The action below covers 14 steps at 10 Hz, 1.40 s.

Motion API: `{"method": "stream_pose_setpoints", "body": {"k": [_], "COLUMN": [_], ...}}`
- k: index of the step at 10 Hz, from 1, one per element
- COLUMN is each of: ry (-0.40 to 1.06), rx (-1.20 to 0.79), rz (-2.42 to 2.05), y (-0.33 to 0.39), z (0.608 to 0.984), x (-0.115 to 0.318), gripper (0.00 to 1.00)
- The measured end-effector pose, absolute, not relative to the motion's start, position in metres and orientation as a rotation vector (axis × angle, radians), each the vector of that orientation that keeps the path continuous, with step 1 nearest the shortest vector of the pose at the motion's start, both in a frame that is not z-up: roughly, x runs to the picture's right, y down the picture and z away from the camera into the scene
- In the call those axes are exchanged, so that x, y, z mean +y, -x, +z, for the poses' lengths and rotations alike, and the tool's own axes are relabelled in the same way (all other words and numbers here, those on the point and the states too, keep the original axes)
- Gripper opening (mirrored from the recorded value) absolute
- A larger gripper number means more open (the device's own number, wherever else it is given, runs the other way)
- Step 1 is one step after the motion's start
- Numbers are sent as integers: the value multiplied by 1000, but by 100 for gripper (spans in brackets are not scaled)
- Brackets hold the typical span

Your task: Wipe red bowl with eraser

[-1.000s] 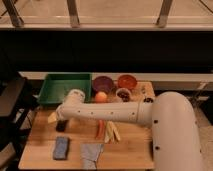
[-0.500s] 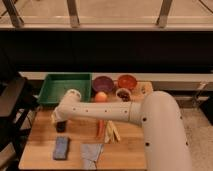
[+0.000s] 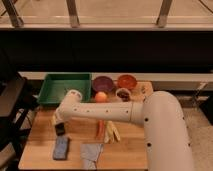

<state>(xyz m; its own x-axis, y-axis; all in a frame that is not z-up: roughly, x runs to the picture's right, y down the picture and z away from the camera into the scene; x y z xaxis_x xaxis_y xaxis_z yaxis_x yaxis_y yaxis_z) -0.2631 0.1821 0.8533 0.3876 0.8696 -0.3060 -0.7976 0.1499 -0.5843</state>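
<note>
The red bowl [image 3: 127,81] stands at the back of the wooden table, right of the purple bowl [image 3: 103,83]. My white arm reaches across the table from the right. My gripper [image 3: 60,126] is low over the table's left side, far from the red bowl. A small black block, the eraser [image 3: 61,131], is right at the gripper's tip. It is held.
A green tray [image 3: 67,89] sits at the back left. A clear cup with dark contents [image 3: 123,94] and an orange ball [image 3: 101,97] stand in front of the bowls. A blue sponge [image 3: 61,148], a grey cloth [image 3: 91,154], a carrot [image 3: 100,130] and pale sticks [image 3: 114,132] lie near the front.
The arm's big white shell has swung further left over the table's right side. The gripper has dropped slightly toward the table's left front, staying by the black block.
</note>
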Motion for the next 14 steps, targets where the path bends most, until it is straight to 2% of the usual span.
{"method": "stream_pose_setpoints", "body": {"k": [6,10,14], "ry": [784,804,735], "rx": [-219,-291,-448], "rz": [1211,1270,1396], "y": [238,202,161], "z": [815,835,843], "x": [141,159,155], "gripper": [19,19,19]}}
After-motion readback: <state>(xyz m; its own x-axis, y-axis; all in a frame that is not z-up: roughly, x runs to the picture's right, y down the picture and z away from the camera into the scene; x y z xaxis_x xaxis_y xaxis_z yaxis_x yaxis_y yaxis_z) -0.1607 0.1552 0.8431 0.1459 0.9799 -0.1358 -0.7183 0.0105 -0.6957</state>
